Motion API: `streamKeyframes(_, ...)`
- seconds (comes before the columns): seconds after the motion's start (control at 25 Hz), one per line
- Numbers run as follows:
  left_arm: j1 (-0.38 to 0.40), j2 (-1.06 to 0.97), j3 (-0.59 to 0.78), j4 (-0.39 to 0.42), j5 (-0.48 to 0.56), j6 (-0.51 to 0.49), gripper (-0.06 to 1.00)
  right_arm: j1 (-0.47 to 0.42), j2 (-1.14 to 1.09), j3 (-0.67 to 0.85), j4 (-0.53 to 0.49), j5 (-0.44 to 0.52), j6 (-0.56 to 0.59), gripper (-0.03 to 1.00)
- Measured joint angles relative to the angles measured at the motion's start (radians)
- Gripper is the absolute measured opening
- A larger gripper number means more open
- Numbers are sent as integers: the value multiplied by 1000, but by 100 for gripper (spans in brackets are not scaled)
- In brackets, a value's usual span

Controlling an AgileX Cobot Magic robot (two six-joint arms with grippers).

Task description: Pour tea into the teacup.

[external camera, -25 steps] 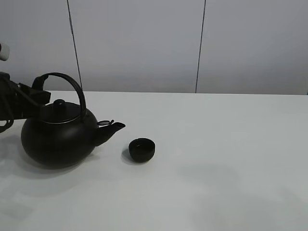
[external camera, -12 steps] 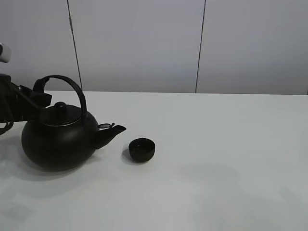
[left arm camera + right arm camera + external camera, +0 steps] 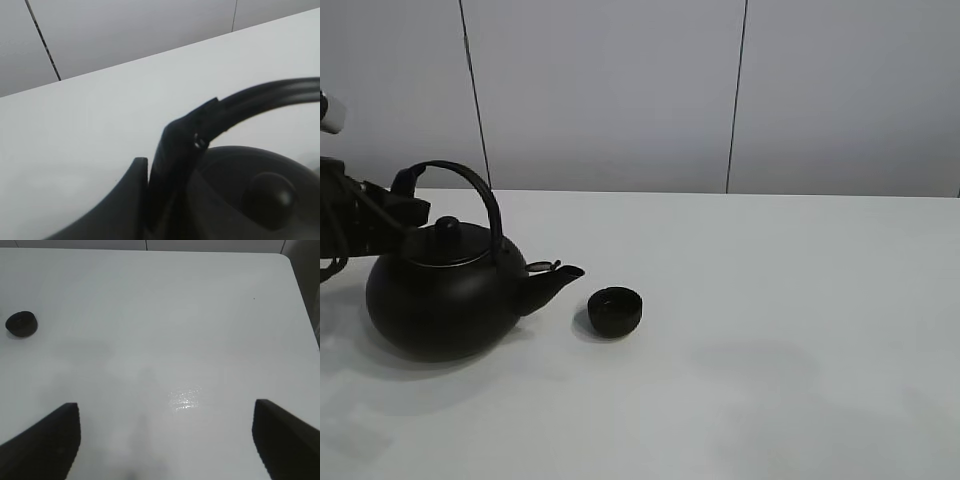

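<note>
A big round black teapot (image 3: 445,298) with an arched handle (image 3: 470,180) stands at the left of the white table. My left gripper (image 3: 406,196) is shut on the rear end of that handle; the left wrist view shows the gripper (image 3: 156,172) clamped around the handle (image 3: 260,100), with the lid knob (image 3: 272,196) beside it. The spout (image 3: 560,276) points right at the teacup (image 3: 616,311), a tiny black bowl a short gap away, also in the right wrist view as the teacup (image 3: 21,323). My right gripper (image 3: 167,440) hangs open over bare table, far from the cup.
The white table (image 3: 790,330) stretches to the right of the cup. Its far corner and edge (image 3: 292,270) show in the right wrist view. A grey panelled wall (image 3: 620,90) stands behind the table.
The teapot, held by its handle, has shifted slightly to the right and lower, bringing the spout a little nearer the teacup. The cup and the right gripper have not moved.
</note>
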Motion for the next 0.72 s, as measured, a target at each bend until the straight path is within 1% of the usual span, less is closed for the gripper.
streamKeyframes(0.56,0,0,0,1,-4,-19,12,0,0,0,0,-1,0,64)
streamKeyframes(0.72,0,0,0,-9,-76,-20,12,0,0,0,0,-1,0,64)
